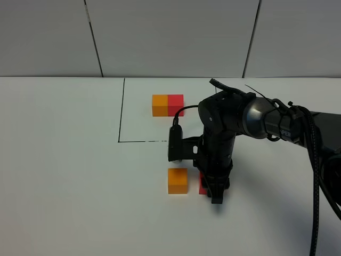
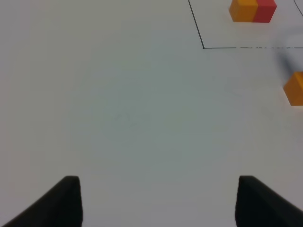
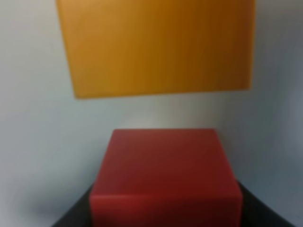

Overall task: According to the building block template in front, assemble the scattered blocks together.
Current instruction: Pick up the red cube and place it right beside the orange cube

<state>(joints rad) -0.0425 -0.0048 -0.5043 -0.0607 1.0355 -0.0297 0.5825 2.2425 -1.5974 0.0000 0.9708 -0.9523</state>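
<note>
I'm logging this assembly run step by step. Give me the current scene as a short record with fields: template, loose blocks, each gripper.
template: orange-red joined pair at the far side of the table, inside a thin black drawn line
orange block: loose orange cube near the table's middle, untouched
red block: loose red cube just right of the orange one, a narrow gap between them
right gripper: right gripper shut on the red cube
left gripper: left gripper open over bare table, holding nothing
assembly: not yet joined
</note>
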